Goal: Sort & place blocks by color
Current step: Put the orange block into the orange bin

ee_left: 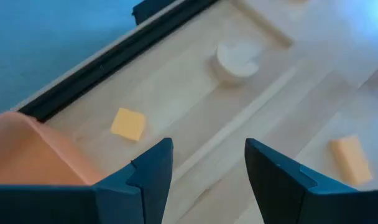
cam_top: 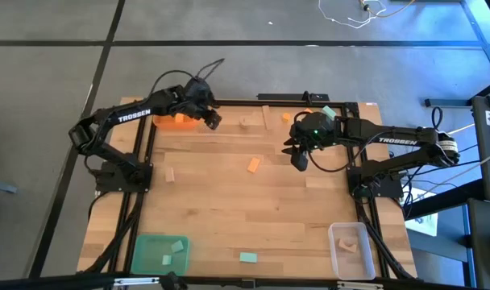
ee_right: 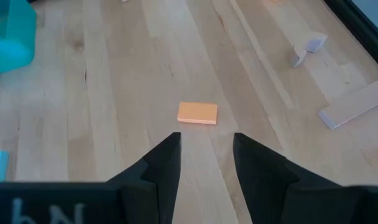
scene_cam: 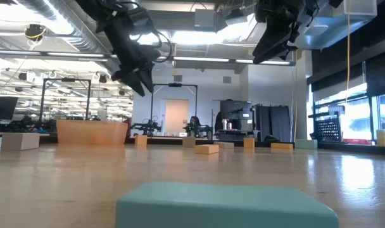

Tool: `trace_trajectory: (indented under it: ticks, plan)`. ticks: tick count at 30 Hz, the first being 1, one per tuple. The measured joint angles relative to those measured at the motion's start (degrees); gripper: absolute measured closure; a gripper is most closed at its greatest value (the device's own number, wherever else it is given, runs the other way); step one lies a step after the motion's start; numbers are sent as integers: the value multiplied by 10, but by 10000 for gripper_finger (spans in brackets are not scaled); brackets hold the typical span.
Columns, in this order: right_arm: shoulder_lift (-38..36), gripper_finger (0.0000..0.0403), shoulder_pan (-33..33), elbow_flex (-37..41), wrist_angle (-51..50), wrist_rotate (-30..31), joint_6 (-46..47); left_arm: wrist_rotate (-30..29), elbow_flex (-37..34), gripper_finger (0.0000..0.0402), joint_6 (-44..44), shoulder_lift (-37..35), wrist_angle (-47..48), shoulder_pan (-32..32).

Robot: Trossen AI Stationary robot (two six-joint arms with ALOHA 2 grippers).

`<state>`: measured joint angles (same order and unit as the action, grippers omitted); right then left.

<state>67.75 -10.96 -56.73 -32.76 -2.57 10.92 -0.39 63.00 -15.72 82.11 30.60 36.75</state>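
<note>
Overhead, both arms hang above the table's far half with nothing held. The left gripper [cam_top: 212, 119] hovers just beside the orange tray [cam_top: 174, 122] at the far-left edge, jaws apart and empty, probably because that tray is where orange blocks belong. The right gripper [ee_right: 204, 155], jaws partly apart and empty, points toward an orange block [ee_right: 198, 113] lying alone mid-table, likely its next pick. Blocks lie scattered: teal ones in the green tray [cam_top: 142, 259] and near the front edge, a wood one in the clear tray [cam_top: 337, 258]. Bare wood surrounds the orange block, so a straight descent looks unobstructed.
</note>
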Motion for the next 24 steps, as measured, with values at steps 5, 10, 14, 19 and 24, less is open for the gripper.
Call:
trace_trajectory:
  ticks: [5,10,14,19,24]
  plan:
    - [1,256,0,0,1,-23,-112,38,0,211,71,5,3,-31]
    - [17,256,0,0,12,-39,-236,83,0,211,114,5,1,-65]
    - [60,256,0,0,31,-77,-280,107,0,211,114,5,2,-95]
    - [133,256,0,-24,55,-80,-329,120,0,211,103,4,4,-125]
    - [213,256,0,-80,52,-81,-390,121,0,211,83,4,8,-144]
